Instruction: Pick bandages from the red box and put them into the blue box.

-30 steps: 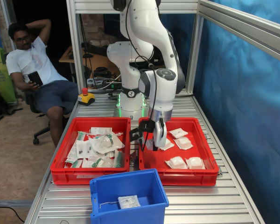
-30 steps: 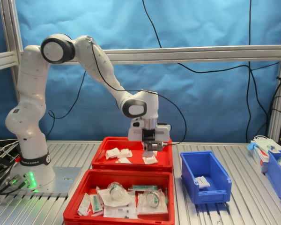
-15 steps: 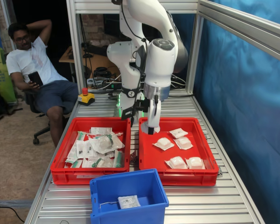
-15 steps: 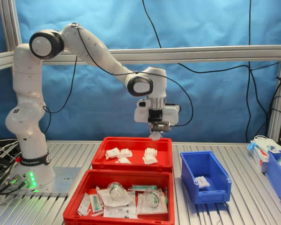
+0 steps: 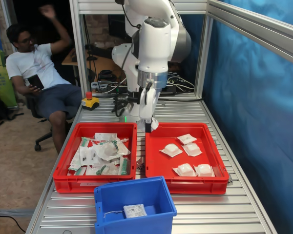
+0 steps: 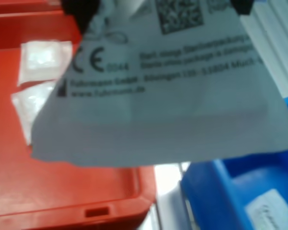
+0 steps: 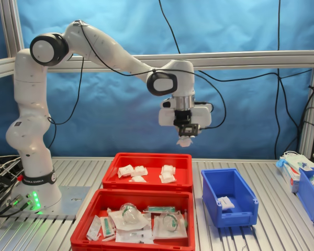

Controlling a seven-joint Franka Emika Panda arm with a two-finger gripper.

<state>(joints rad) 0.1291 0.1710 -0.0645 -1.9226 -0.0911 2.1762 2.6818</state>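
A white bandage packet point(image 7: 184, 141) hangs from the gripper point(image 7: 186, 132), pinched between the closed fingers by its upper edge and held well above the trays. In the second exterior view it sits in the air over the right end of the red box point(image 7: 184, 178). In the first exterior view the same packet point(image 5: 154, 125) shows as a small white scrap at the fingertips, above the far left corner of the red box point(image 5: 212, 155). The wrist view is filled by the packet point(image 6: 168, 91): a flat white pouch with dark print, a CE mark and part of a square code, its lower edge drooping at a slant.

Five puffy white packets point(image 5: 170, 149) lie close together in two groups on the floor of the red box; in the second exterior view they point(image 7: 168, 173) are spread along its length. The blue box point(image 5: 105, 204) stands in front of the trays in the first exterior view, with one flat printed packet point(image 5: 135, 210) on its floor; the wrist view catches a corner of this box point(image 6: 206, 196).

Beside the red box stands a second red tray point(image 5: 61, 178) heaped with green-marked packets point(image 5: 101, 155). A seated man point(image 5: 36, 68) is beyond the table on the first exterior view's left, one arm raised. A red-topped stop button point(image 5: 90, 101) sits on the table's far edge.
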